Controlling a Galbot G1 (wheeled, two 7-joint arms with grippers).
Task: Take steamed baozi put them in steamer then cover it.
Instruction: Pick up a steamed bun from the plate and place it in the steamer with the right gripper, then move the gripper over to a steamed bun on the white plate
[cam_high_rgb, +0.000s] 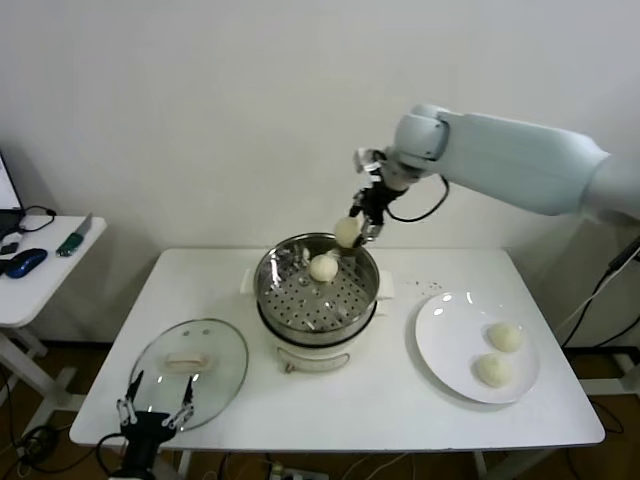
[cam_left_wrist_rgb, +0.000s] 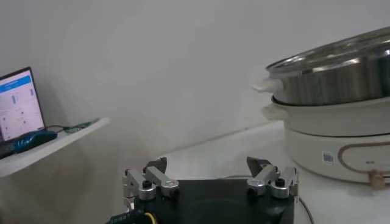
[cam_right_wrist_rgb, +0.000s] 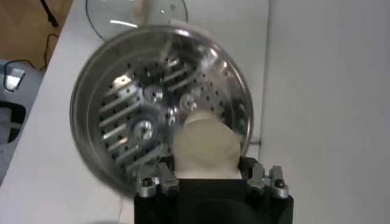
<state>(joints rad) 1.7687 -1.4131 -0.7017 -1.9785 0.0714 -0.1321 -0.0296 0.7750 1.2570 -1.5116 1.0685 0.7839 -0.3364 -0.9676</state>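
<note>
My right gripper (cam_high_rgb: 350, 235) is shut on a cream-white baozi (cam_high_rgb: 346, 231) and holds it just above the far rim of the steel steamer (cam_high_rgb: 285, 310); the wrist view shows the bun (cam_right_wrist_rgb: 204, 146) between the fingers over the perforated bottom (cam_right_wrist_rgb: 131, 115). One baozi (cam_high_rgb: 323, 267) lies inside the steamer. Two baozi (cam_high_rgb: 505, 337) (cam_high_rgb: 493, 370) lie on the white plate (cam_high_rgb: 445, 330) at the right. The glass cover (cam_high_rgb: 190, 370) with its white handle lies flat at the table's front left. My left gripper (cam_high_rgb: 155, 412) is open and empty, low at the front edge by the cover.
A side table (cam_high_rgb: 40, 275) with a mouse and small items stands at the far left, and a laptop (cam_left_wrist_rgb: 18, 103) shows there. The steamer's white pot base (cam_left_wrist_rgb: 329, 143) stands to one side of the left gripper. The wall is close behind the table.
</note>
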